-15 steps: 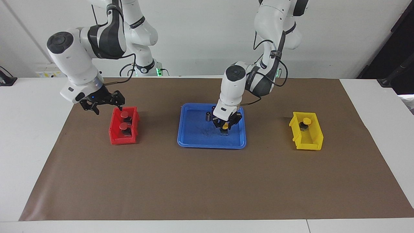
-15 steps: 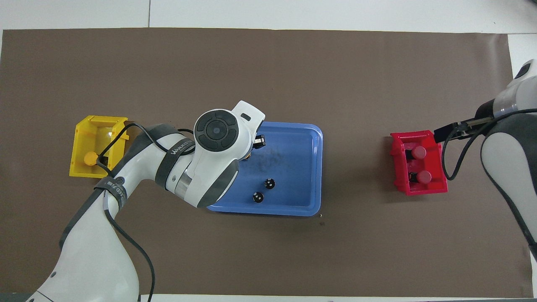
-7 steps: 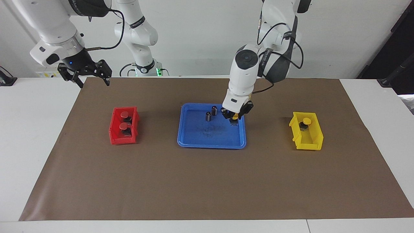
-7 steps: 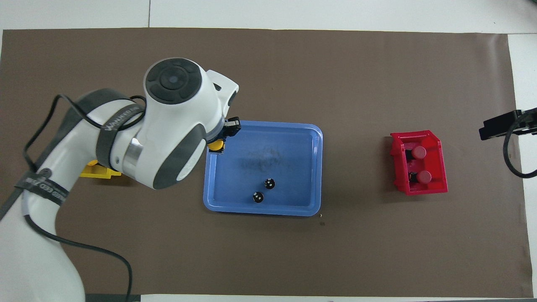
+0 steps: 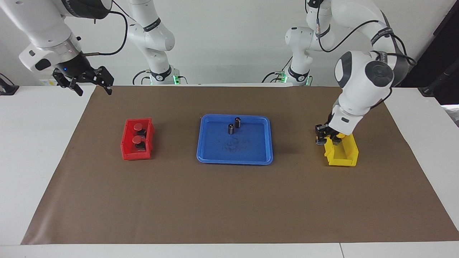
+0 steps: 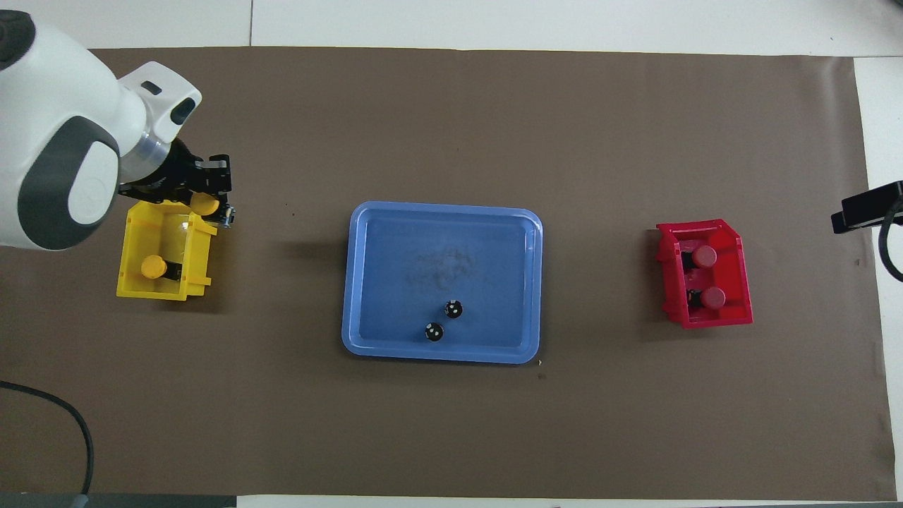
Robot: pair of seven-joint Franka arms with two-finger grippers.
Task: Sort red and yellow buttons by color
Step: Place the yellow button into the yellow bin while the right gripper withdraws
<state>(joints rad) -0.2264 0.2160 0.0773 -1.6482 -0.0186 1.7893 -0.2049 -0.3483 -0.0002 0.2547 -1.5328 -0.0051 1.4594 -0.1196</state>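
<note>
My left gripper (image 5: 325, 137) (image 6: 208, 192) is shut on a yellow button (image 6: 206, 205) and holds it over the rim of the yellow bin (image 5: 343, 161) (image 6: 131, 243), at the corner toward the tray. Another yellow button (image 6: 153, 267) lies in that bin. Two red buttons (image 5: 138, 127) (image 5: 136, 139) (image 6: 703, 256) (image 6: 712, 298) sit in the red bin (image 5: 126, 150) (image 6: 709, 319). My right gripper (image 5: 91, 82) hangs open and holds nothing, over the mat's side edge at the right arm's end.
A blue tray (image 5: 235, 159) (image 6: 441, 355) sits mid-table between the two bins, holding two dark cylinders (image 5: 237, 122) (image 5: 231, 128) (image 6: 453, 308) (image 6: 434, 331) without coloured caps. Brown mat covers the table around them.
My left gripper lifted the yellow button out of the blue tray and carried it to the yellow bin. My right gripper rose from the red bin and drew back to the mat's side edge.
</note>
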